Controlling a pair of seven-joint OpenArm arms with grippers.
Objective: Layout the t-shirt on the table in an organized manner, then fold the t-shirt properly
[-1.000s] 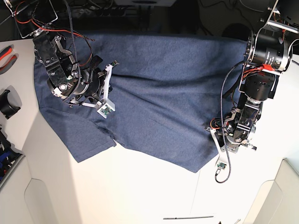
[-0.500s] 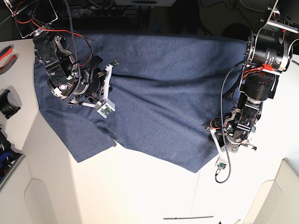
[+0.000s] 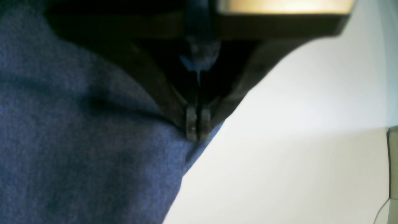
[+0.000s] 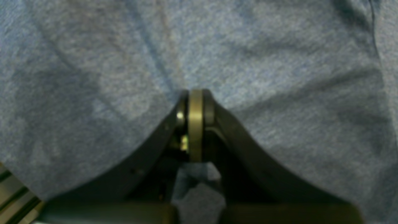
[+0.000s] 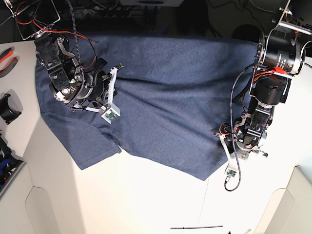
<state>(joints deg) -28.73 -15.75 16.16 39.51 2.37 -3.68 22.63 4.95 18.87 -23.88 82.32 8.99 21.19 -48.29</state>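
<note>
The slate-blue t-shirt lies spread over the far half of the white table, plain side up, with one sleeve pointing toward the front left. My left gripper is shut on the t-shirt's edge where it meets the bare table; its arm stands at the shirt's right side. My right gripper is shut, holding nothing, just above the fabric; its arm rests over the shirt's left shoulder area. No lettering shows.
A red-handled tool and a black part lie at the far left. Raised white panels stand at the front left corner and front right corner. A thin dark rod lies at the front edge.
</note>
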